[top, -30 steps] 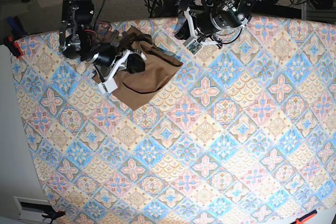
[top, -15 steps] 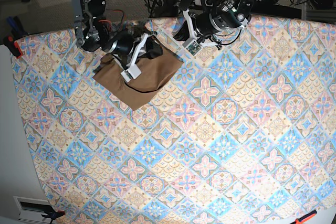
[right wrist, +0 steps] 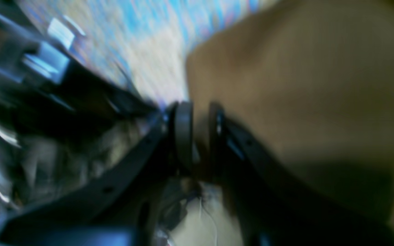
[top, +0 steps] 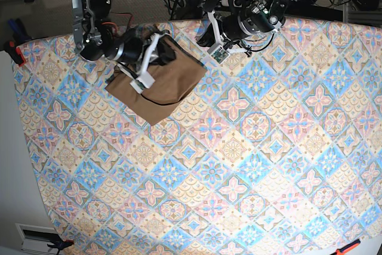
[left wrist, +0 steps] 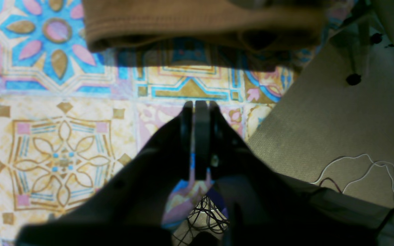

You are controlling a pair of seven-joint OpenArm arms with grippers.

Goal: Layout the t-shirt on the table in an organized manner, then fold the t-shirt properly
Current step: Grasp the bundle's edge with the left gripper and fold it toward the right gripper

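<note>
I could read no words or labels anywhere. On the left of the base view, my right gripper sat over the t-shirt, jaws only a little apart; its blurry view hid whether it pinched cloth. The folded shirt lay near the table's far edge, slanting across it. My left gripper was squeezed closed, holding nothing, beside the shirt
</note>
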